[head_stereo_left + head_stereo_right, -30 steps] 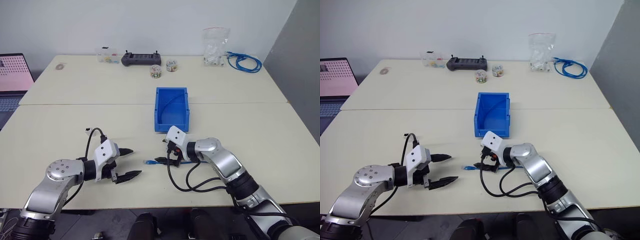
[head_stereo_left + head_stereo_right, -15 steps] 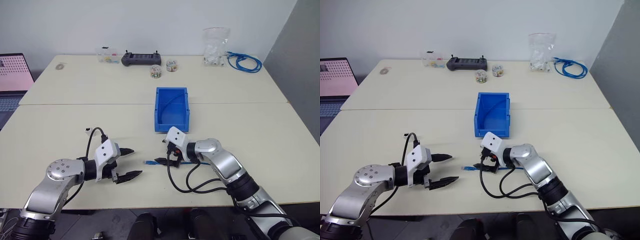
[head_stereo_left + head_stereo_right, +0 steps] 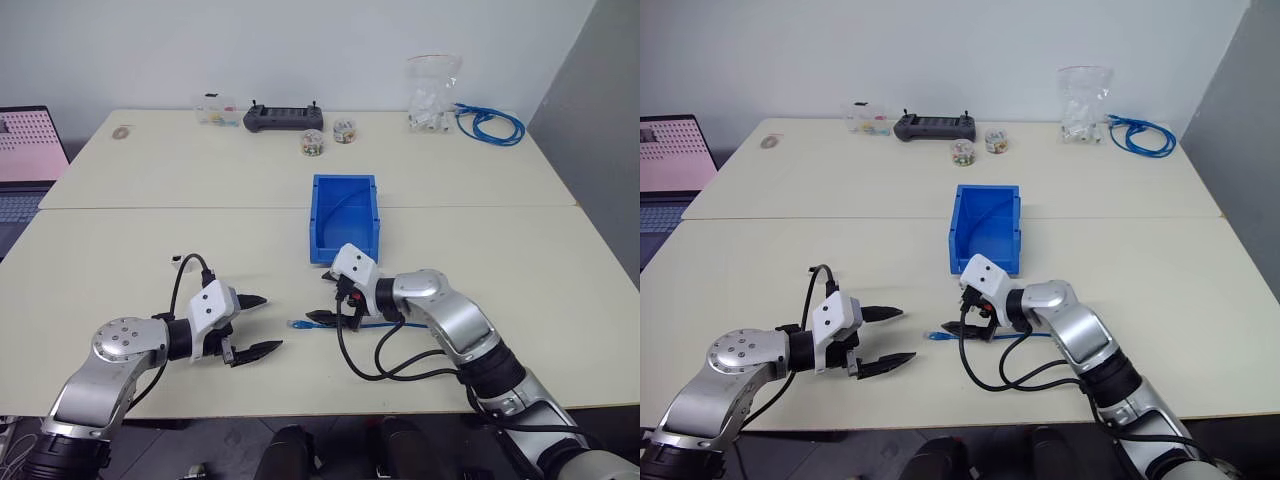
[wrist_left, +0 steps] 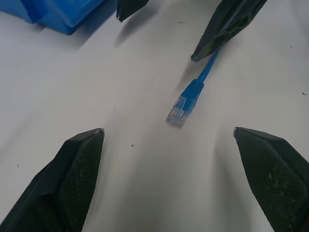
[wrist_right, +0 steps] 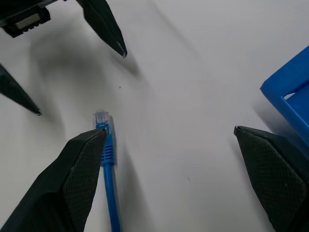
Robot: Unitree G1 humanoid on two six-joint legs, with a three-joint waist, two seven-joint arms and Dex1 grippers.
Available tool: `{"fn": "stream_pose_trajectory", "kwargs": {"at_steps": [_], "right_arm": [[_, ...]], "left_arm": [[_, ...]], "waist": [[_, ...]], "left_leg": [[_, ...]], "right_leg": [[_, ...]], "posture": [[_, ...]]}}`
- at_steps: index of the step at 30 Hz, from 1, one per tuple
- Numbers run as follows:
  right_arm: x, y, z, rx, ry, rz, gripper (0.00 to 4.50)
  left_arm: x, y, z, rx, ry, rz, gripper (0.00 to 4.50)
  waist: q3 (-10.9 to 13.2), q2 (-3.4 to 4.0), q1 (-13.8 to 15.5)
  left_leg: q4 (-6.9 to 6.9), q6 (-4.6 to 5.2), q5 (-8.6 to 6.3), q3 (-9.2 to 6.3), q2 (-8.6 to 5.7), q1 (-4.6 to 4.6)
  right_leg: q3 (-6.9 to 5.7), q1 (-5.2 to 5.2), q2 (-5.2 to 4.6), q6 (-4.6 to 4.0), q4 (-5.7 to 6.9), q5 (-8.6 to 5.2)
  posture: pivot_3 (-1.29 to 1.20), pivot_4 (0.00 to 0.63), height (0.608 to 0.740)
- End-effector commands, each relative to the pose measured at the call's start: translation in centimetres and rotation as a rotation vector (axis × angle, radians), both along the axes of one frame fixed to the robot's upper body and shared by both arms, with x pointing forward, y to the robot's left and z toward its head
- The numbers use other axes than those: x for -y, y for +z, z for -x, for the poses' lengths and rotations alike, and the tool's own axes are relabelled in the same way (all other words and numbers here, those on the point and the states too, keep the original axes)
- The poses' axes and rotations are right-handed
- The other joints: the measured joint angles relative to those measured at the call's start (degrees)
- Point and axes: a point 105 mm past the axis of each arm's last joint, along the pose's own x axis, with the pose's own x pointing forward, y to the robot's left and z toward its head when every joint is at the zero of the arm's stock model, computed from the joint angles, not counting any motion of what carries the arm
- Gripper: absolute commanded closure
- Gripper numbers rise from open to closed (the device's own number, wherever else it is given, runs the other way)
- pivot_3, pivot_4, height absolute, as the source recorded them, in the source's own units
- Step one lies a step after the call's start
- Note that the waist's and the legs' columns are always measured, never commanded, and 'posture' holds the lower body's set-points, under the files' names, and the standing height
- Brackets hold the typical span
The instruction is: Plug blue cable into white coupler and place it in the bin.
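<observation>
Left eye view: the pale bench [image 3: 150,260] carries everything, its far edge lined with a laptop [image 3: 25,150] at the left corner, a dark controller [image 3: 280,118], small jars [image 3: 312,142], a clear bag of white parts [image 3: 432,95] and a looped bundle of blue cable [image 3: 490,125] toward the right corner. The bin [image 3: 343,218] sits near the middle of the bench. The left tool [image 3: 255,325] hovers low near the front edge, its fingers spread wide and holding nothing. The right tool [image 3: 333,303] hangs just in front of the bin, fingers also spread wide, one above the blue cable [image 3: 315,322] without gripping it. That cable lies flat on the bench between the two tools, its clear plug [image 4: 177,112] pointing toward the left tool.
</observation>
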Motion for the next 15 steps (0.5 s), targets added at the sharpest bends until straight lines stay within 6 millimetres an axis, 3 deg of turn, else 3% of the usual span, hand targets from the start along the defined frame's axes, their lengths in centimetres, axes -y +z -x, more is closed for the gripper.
{"fn": "stream_pose_trajectory", "kwargs": {"at_steps": [1,11,15], "right_arm": [[0.9,1.8,1.2,-0.007,0.050,-0.036,0.02],[7.6,2.4,7.5,-0.139,0.198,0.030,0.02],[8.4,2.8,7.5,-0.123,0.137,0.022,0.02]], "left_arm": [[0.3,0.3,-0.2,0.039,-0.031,-0.014,0.00],[1.0,-0.4,-1.1,0.049,-0.138,-0.061,0.00],[1.4,-0.8,-1.9,0.056,-0.168,-0.067,0.00]], "waist": [[0.0,0.00,0.0],[0.0,-0.01,0.4],[0.0,-0.02,-0.1]], "left_leg": [[0.00,0.00,0.00,0.00,0.00,0.00],[0.02,0.01,-0.01,-0.06,-0.05,-0.13],[0.03,0.01,0.00,-0.03,0.01,-0.10]], "right_leg": [[0.00,0.00,0.00,0.00,0.00,0.00],[-0.07,0.00,-0.03,0.03,-0.08,0.00],[-0.07,0.00,0.04,0.13,-0.06,-0.06]], "posture": [[0.00,0.150,0.740],[0.00,0.150,0.740],[0.00,0.150,0.740]]}}
